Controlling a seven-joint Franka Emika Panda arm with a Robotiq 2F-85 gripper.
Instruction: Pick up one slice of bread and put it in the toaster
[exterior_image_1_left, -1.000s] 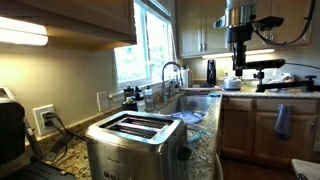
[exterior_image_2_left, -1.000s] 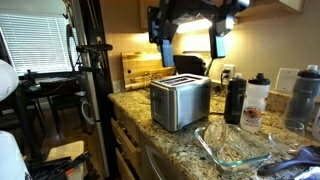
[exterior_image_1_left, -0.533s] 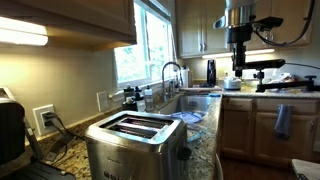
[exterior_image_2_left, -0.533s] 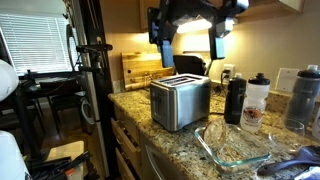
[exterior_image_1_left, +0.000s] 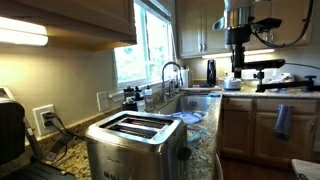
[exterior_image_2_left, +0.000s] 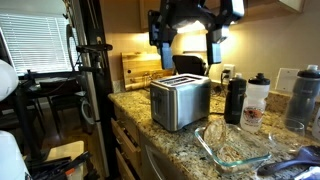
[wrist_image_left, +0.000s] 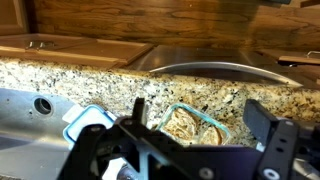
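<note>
The steel toaster (exterior_image_1_left: 135, 140) stands on the granite counter, with its two top slots empty; it also shows in an exterior view (exterior_image_2_left: 180, 100). Slices of bread (wrist_image_left: 185, 125) lie in a clear glass dish (wrist_image_left: 215, 118) on the counter. The same dish (exterior_image_2_left: 235, 142) sits beside the toaster. My gripper (wrist_image_left: 200, 115) hangs open and empty, high above the dish, with the bread seen between its fingers. In an exterior view the gripper (exterior_image_2_left: 190, 48) hovers well above the toaster.
A black bottle (exterior_image_2_left: 236, 100) and two drink bottles (exterior_image_2_left: 258, 98) stand behind the dish. A wooden board (exterior_image_2_left: 145, 68) leans at the wall. The sink (wrist_image_left: 40, 105) and faucet (exterior_image_1_left: 172, 75) are nearby. A black appliance (exterior_image_1_left: 10, 130) stands by the toaster.
The gripper has shifted slightly above the toaster; nothing else has moved.
</note>
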